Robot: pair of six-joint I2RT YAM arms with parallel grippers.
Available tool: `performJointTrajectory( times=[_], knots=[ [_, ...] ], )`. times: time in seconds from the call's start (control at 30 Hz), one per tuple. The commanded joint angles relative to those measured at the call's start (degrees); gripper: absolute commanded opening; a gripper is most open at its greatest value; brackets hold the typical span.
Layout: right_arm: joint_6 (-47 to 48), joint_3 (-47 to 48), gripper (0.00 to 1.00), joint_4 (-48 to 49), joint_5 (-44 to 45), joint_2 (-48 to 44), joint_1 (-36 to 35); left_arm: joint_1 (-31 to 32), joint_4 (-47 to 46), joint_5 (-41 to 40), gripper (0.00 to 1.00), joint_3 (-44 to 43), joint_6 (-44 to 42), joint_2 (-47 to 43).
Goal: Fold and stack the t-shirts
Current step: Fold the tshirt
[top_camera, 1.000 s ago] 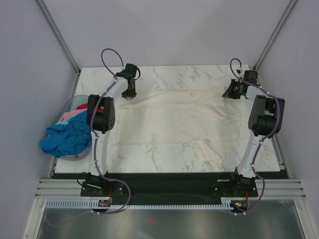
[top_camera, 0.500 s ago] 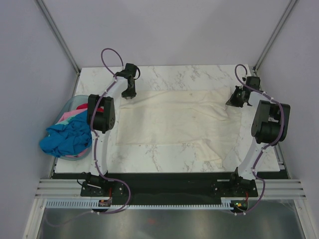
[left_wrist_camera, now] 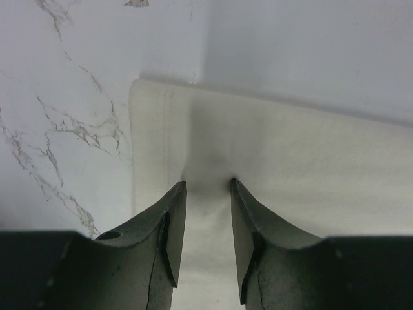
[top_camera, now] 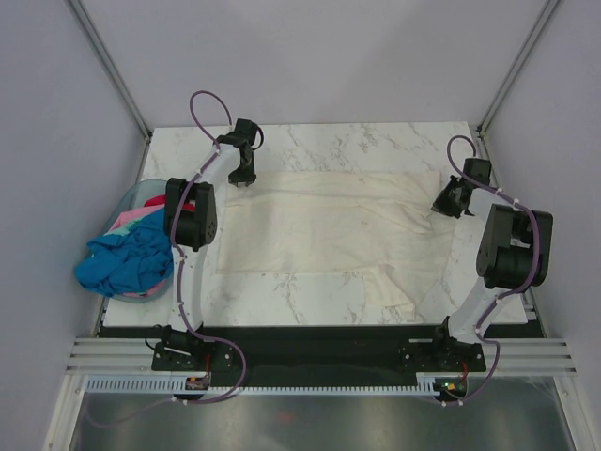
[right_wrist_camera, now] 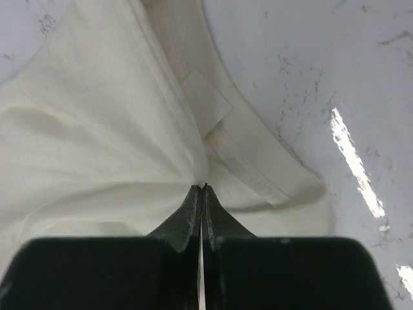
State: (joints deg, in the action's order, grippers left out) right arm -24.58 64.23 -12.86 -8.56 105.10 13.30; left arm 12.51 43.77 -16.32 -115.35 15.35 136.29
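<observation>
Jaws on the right arm are closed flat on a pinch of the cream-white t-shirt (top_camera: pixel 319 230) beside its collar (right_wrist_camera: pixel 258 148) and label (right_wrist_camera: pixel 205 103). Those on the left arm are parted and are set down astride the cloth near the hem corner (left_wrist_camera: pixel 155 129), with nothing clamped between them.

Nearest the arm bases, one sleeve (top_camera: pixel 394 287) is seen lying out toward the front of the table (top_camera: pixel 357 141). Beyond it the shirt's body is spread sideways, lightly wrinkled, with its far side already folded over toward the front. At the left edge, a bright blue t-shirt (top_camera: pixel 127 263) is draped over the rim of the pale blue basket (top_camera: pixel 131 195), with a pink one (top_camera: pixel 127 221) bunched behind it.

No stack is seen anywhere. The task is judged to be at an early stage: the first shirt has only its far side folded in, and the rest of the folding and all stacking are left.
</observation>
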Motion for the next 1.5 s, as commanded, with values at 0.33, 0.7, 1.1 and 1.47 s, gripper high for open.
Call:
performJointTrajectory(
  times=[0.33,0.7,1.1,1.47],
  knots=[
    [-4.15,-0.26,0.24,-1.27,6.0,-3.75,0.41,-1.53,3.78,-0.47,0.43,-1.19,-0.67,0.4],
    [-5.05,-2.0,0.43,-13.06,8.64,-15.44,-1.95,2.34,2.73,13.38,0.47,4.93,2.04,-16.83],
    [1.46,-5.25,0.44,-5.51,8.21,-17.04,-22.17,1.82,-3.6,25.99,0.46,16.73,4.33,-19.66],
    [13.84,0.2,0.38,-7.18,16.11,-4.73,-27.27,1.28,-3.43,33.54,0.45,24.64,5.66,-26.85]
  ],
)
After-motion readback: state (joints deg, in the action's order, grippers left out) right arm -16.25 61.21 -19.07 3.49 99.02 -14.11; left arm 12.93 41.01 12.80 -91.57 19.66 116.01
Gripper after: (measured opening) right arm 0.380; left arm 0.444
